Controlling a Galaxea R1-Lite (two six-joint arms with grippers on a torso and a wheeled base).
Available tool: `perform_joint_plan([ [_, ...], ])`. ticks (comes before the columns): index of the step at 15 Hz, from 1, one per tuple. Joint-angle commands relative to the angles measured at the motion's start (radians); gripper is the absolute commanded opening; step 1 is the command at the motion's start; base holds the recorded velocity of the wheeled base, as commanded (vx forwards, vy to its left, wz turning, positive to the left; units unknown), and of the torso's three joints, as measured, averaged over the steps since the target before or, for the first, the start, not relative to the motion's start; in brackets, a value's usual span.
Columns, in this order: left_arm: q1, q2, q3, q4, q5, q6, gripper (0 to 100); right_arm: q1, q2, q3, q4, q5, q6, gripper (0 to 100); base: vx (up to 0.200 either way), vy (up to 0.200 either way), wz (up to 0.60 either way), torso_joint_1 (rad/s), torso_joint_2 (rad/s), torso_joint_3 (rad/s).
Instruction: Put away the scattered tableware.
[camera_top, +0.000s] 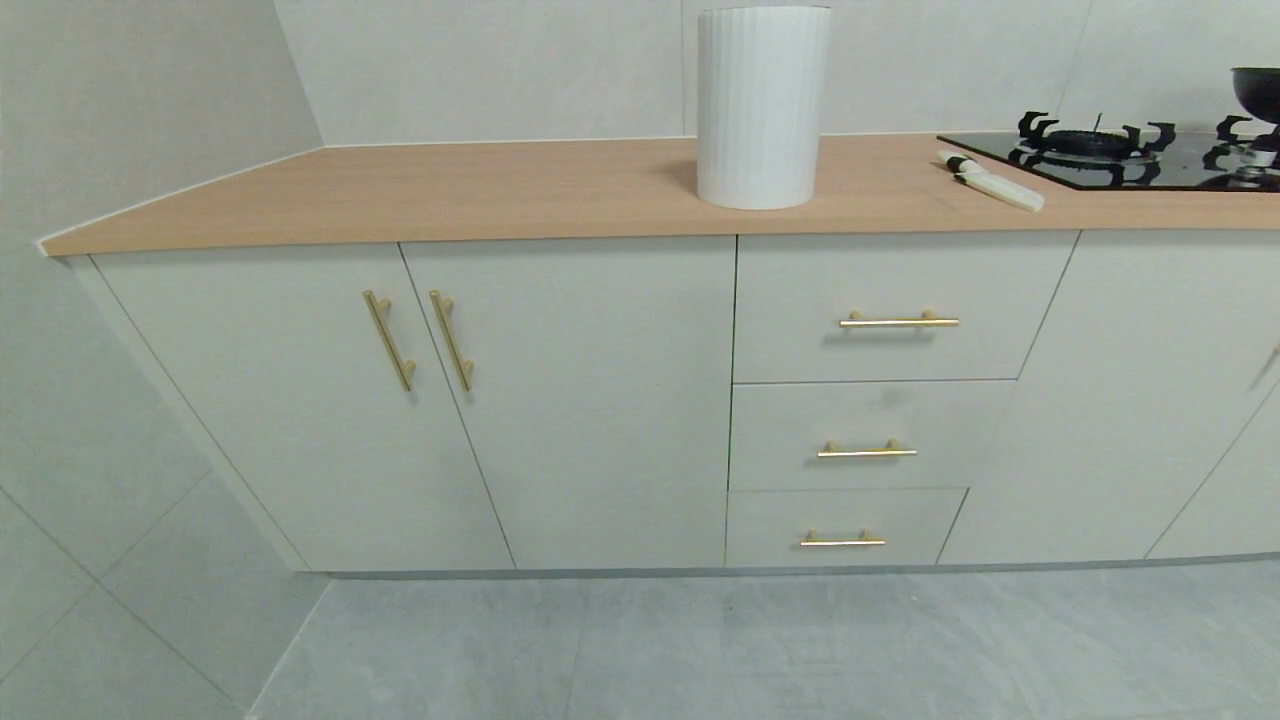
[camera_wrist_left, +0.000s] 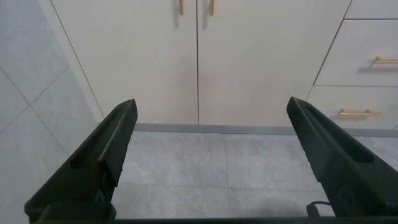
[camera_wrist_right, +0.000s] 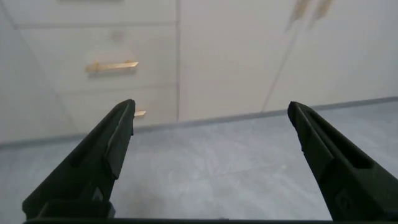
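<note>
A pale-handled utensil (camera_top: 990, 181) with a dark band lies on the wooden countertop (camera_top: 480, 190), just left of the black gas hob (camera_top: 1130, 160). A tall white ribbed holder (camera_top: 762, 105) stands upright on the counter to its left. My left gripper (camera_wrist_left: 211, 109) hangs low over the grey floor, open, with nothing between its fingers, facing the cabinet doors. My right gripper (camera_wrist_right: 211, 112) is also open and empty above the floor, facing the drawer fronts.
Below the counter are two cabinet doors (camera_top: 420, 400) with gold handles and a stack of three drawers (camera_top: 880, 400), all closed. A dark pot (camera_top: 1258, 92) sits at the hob's far right. A tiled wall closes off the left side.
</note>
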Motion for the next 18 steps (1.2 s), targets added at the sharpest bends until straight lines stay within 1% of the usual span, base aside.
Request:
perform_joint_plan([
  [1,0.0,0.002,0.0,0.001,0.0,-0.001,100,-0.039,-0.134,0.011,-0.002,0.087,-0.002,100,0.0,0.0,0.0,0.0,0.0,0.0],
  [2,0.0,0.002,0.0,-0.001,0.0,-0.001,100,-0.041,-0.134,0.029,-0.012,0.153,0.003,100,0.0,0.0,0.0,0.0,0.0,0.0],
  [4,0.0,0.002,0.0,-0.001,0.0,-0.001,100,-0.041,-0.134,0.094,-0.094,0.179,0.003,100,0.0,0.0,0.0,0.0,0.0,0.0],
  [7,0.0,0.002,0.0,-0.001,0.0,-0.001,100,-0.041,-0.134,0.304,-0.301,0.334,0.003,100,0.0,0.0,0.0,0.0,0.0,0.0],
  [9,0.0,0.002,0.0,-0.001,0.0,-0.001,100,-0.041,-0.134,0.304,-0.282,0.349,0.021,100,0.0,0.0,0.0,0.0,0.0,0.0],
  [11,0.0,0.0,0.0,-0.001,0.0,-0.001,100,-0.041,-0.134,0.304,-0.19,0.368,0.021,100,0.0,0.0,0.0,0.0,0.0,0.0],
  [12,0.0,0.0,0.0,-0.001,0.0,-0.001,100,-0.041,-0.134,0.304,-0.175,0.371,0.024,100,0.0,0.0,0.0,0.0,0.0,0.0],
  [16,0.0,0.002,0.0,-0.001,0.0,-0.001,100,-0.041,-0.134,0.304,-0.177,0.356,0.066,100,0.0,0.0,0.0,0.0,0.0,0.0],
  [18,0.0,0.002,0.0,-0.001,0.0,0.001,100,-0.041,-0.134,0.304,-0.177,0.354,0.064,100,0.0,0.0,0.0,0.0,0.0,0.0],
])
